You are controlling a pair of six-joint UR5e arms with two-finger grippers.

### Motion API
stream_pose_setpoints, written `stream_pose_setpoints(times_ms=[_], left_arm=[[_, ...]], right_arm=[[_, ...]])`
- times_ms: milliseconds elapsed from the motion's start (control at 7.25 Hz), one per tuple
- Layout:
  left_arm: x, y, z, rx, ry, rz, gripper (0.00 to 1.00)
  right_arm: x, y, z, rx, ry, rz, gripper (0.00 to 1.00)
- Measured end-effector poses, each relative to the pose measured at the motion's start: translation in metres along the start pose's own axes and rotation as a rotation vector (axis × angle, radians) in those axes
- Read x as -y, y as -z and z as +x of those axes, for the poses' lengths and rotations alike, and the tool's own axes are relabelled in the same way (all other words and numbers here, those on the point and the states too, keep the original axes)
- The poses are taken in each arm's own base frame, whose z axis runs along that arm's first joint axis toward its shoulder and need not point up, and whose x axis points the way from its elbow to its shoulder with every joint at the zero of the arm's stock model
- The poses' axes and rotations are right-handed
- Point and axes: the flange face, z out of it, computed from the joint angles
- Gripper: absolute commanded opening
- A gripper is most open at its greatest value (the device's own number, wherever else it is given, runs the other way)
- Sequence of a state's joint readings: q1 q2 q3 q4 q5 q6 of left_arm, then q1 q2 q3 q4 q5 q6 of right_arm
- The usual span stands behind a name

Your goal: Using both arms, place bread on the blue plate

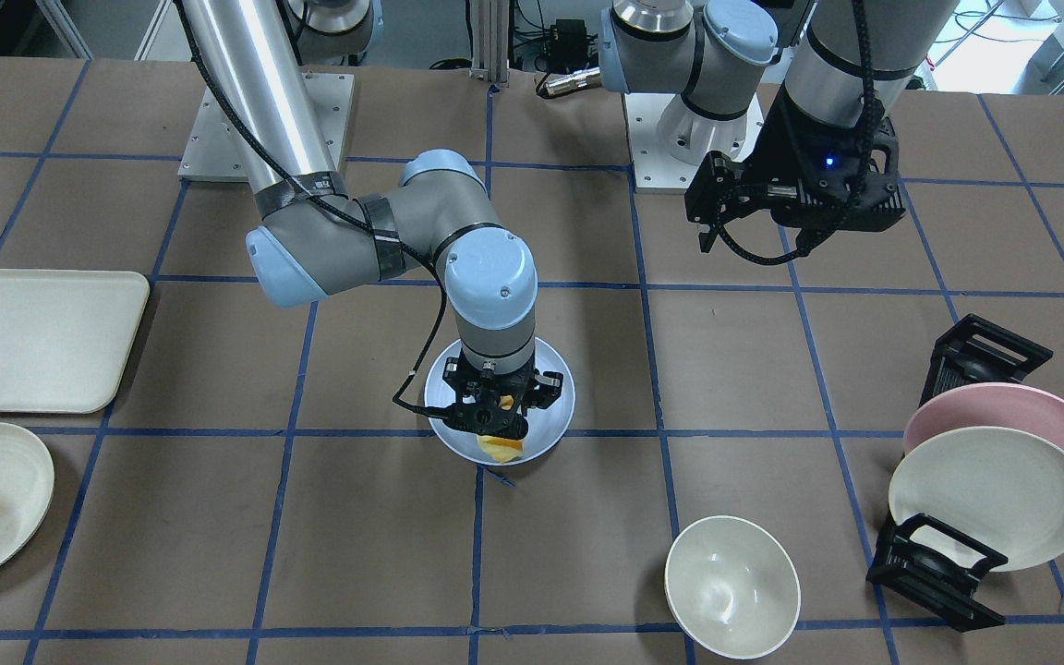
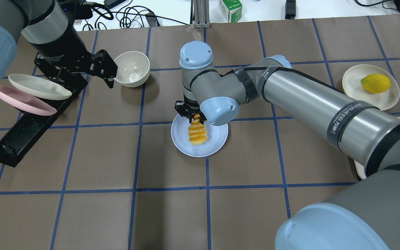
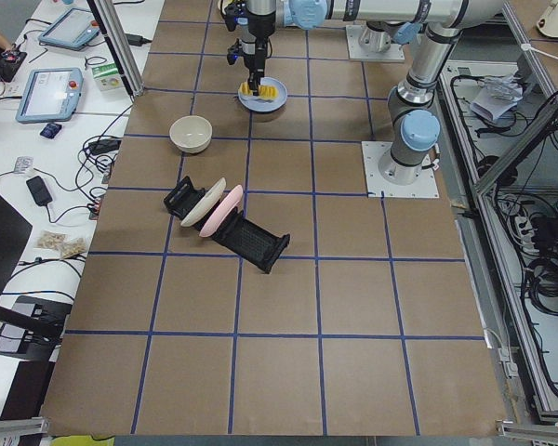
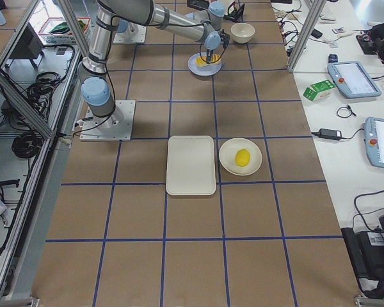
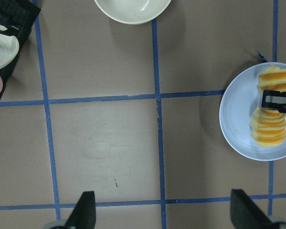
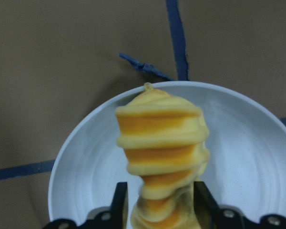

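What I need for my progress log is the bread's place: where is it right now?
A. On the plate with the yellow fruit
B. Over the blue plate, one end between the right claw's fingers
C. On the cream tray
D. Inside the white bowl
B: the bread lies over the blue plate, with the right claw closed around one end of it.

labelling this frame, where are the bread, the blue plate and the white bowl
bread [image 2: 197,133]: overhead view, middle of the loaf
blue plate [image 2: 181,138]: overhead view, bare surface left of the loaf
white bowl [image 2: 132,67]: overhead view, inside of the bowl
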State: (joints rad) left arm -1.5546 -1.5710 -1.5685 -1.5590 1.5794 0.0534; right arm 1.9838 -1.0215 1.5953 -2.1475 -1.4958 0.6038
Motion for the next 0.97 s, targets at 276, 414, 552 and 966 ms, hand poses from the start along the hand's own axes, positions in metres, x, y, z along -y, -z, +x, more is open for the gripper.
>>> stream_pose_setpoints(times_ms=[276, 414, 552, 966], left_arm=[[-0.001, -0.001, -0.001, 0.005, 0.003, -0.001, 1.00], [-0.001, 0.000, -0.001, 0.006, 0.004, 0.001, 1.00], [-0.001, 0.000, -0.001, 0.005, 0.005, 0.002, 1.00], [-0.002, 0.002, 0.000, 0.003, 0.008, 0.007, 1.00]], right_arm=[[0.005, 0.001, 0.006, 0.006, -0.010, 0.017, 1.00], [0.008, 0.006, 0.009, 0.011, -0.014, 0.023, 1.00], [0.014, 0.018, 0.017, 0.018, -0.020, 0.034, 1.00], [0.038, 0.109, 0.095, 0.002, 0.009, 0.031, 1.00]])
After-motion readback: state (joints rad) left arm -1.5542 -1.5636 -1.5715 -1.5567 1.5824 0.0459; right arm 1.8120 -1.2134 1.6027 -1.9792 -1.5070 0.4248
